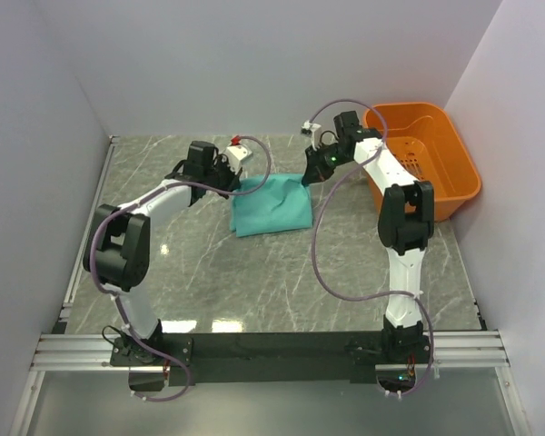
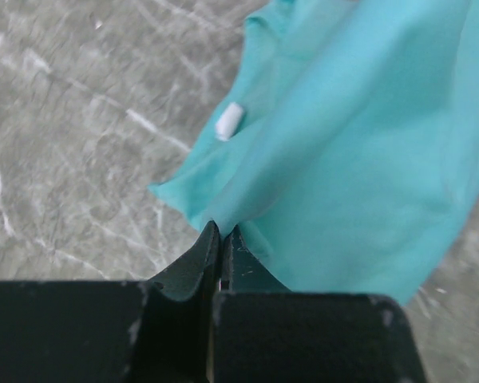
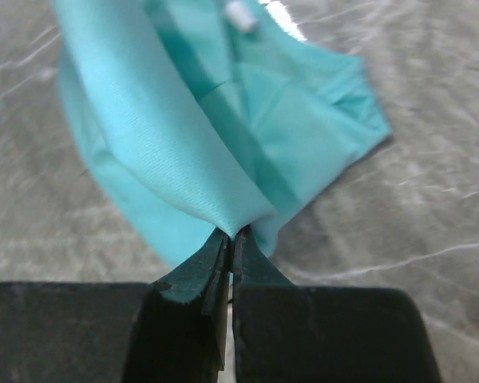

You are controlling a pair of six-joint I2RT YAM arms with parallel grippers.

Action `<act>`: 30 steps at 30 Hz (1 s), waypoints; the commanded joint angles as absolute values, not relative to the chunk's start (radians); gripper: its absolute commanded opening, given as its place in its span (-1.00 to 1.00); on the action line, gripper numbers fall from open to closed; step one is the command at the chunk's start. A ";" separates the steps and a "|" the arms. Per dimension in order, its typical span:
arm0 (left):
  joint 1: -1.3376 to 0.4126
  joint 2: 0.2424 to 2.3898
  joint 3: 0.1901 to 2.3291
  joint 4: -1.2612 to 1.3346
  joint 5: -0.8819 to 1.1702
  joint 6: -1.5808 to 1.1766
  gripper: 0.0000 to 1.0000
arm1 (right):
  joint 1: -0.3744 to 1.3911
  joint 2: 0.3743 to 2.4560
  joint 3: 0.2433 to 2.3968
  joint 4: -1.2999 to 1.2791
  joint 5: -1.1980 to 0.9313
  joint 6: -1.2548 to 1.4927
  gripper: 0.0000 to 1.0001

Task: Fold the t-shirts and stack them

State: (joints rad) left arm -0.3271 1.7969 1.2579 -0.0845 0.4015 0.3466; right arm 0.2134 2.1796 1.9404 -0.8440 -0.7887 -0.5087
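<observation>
One plain teal t-shirt [image 1: 270, 205] lies partly folded on the grey marble table, near the far middle. My left gripper [image 1: 237, 187] is shut on its far left corner; in the left wrist view the cloth [image 2: 359, 152] bunches at my closed fingertips [image 2: 222, 231]. My right gripper [image 1: 306, 181] is shut on its far right corner; in the right wrist view a fold of the shirt [image 3: 168, 152] rises from my closed fingertips [image 3: 231, 235]. A small white tag [image 2: 229, 121] shows at the neck, also in the right wrist view [image 3: 239, 14]. Both held corners are lifted slightly.
An orange plastic basket [image 1: 436, 173] stands at the far right beside my right arm. A small white piece with a red top [image 1: 238, 148] is mounted on my left gripper. White walls close in the table on the left, back and right.
</observation>
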 commanded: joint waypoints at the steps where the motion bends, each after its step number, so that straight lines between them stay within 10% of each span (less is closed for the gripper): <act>1: -0.308 1.812 1.295 0.031 0.350 0.314 -0.99 | 0.213 2.233 2.012 -0.701 -0.701 -0.341 -1.00; 22: -0.302 1.991 1.462 0.008 0.282 0.295 -0.99 | 0.232 2.287 2.031 -0.565 -0.536 -0.190 -0.84; 26: -0.304 1.994 1.500 0.034 0.187 0.200 -0.28 | 0.241 2.269 2.033 -0.522 -0.405 -0.109 -0.30; 27: -0.305 1.988 1.509 0.037 0.154 0.186 0.25 | 0.239 2.258 2.029 -0.512 -0.399 -0.097 -0.25; 30: -0.314 1.947 1.534 0.043 0.111 0.160 0.46 | 0.239 2.204 1.976 -0.450 -0.347 -0.083 0.09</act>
